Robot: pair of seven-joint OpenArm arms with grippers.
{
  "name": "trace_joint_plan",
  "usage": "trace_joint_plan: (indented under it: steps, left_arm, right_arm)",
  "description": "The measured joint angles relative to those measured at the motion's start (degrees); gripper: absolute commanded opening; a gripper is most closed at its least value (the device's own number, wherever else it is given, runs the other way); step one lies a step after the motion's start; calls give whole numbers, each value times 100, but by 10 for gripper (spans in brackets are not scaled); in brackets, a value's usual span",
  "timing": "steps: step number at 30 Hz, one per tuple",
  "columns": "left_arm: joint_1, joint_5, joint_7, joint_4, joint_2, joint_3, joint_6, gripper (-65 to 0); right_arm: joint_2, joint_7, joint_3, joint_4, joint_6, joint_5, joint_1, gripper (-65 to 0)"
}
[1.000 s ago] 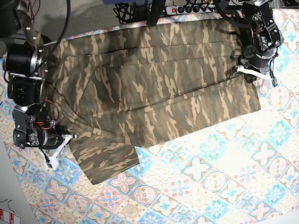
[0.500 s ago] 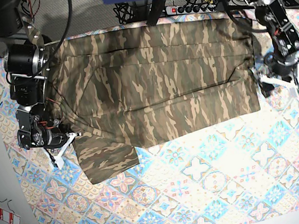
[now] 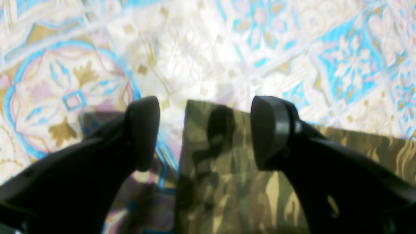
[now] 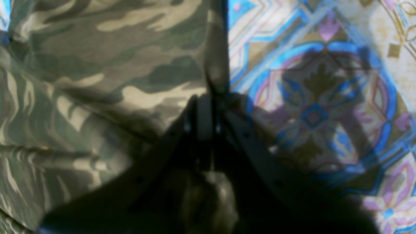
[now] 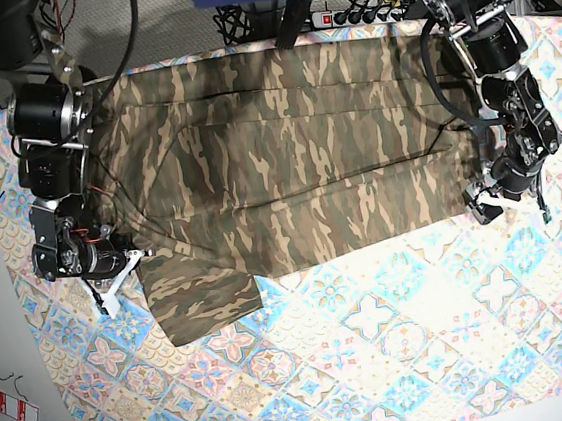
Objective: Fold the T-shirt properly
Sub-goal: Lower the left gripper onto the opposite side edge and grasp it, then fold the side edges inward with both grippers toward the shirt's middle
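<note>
T-shirt [image 5: 286, 160] lies crosswise (sleeve [image 5: 201, 294] frontward).

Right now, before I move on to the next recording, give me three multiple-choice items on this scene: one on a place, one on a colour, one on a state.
1. Where does the left gripper hang?
A. over a corner of the T-shirt
B. over the shirt's middle
C. off the table

2. What colours are on the tablecloth?
A. plain white
B. pastel blue, pink and tan
C. red and black

3. How does the right gripper stand?
A. wide open over bare cloth
B. out of sight
C. shut on the T-shirt's edge

Answers:
1 A, the left wrist view shows the shirt's corner between the spread fingers.
2 B, the base view shows patterned tiles.
3 C, the right wrist view shows shut jaws pinching camouflage fabric.
</note>
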Motion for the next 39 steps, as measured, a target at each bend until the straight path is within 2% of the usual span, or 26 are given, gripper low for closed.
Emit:
trace_joint_plan:
  steps: [2,7,11,17,20,24,37,39]
  left_arm:
    - [-9,-15,20,-271,-120,133,0,-244]
    - [9,-20,-52,-452,-129,175,20,-244]
    - [-22,-44,-450,-761,-133,210,-11,-244]
    - [-234,-107,-1005,-1384,-179,197,-343,-244]
    - [-229,-109,-1043,-1384,-61,197,-474,-244]
    - [-223,-107,-1045,-1384,66,197,-468,-244]
    - [-151,-109,-1025,-1353,186,201,-470,-244]
    - [-151,-109,-1027,-1353,162,361,-555,-244]
  right_arm:
    - [4,2,0,0,2,0,0,-647]
    - [-2,-2,0,0,4,2,9,-648]
    - [15,0,0,0,2,2,7,-648]
    - [17,-4,0,0,0,-4,4,-648]
    - [7,-2,0,0,2,0,7,-648]
    - [-2,-2,0,0,0,-2,7,-648]
    - [-2,-2,0,0,0,-2,7,-648]
    - [-2,-2,0,0,0,-2,7,-648]
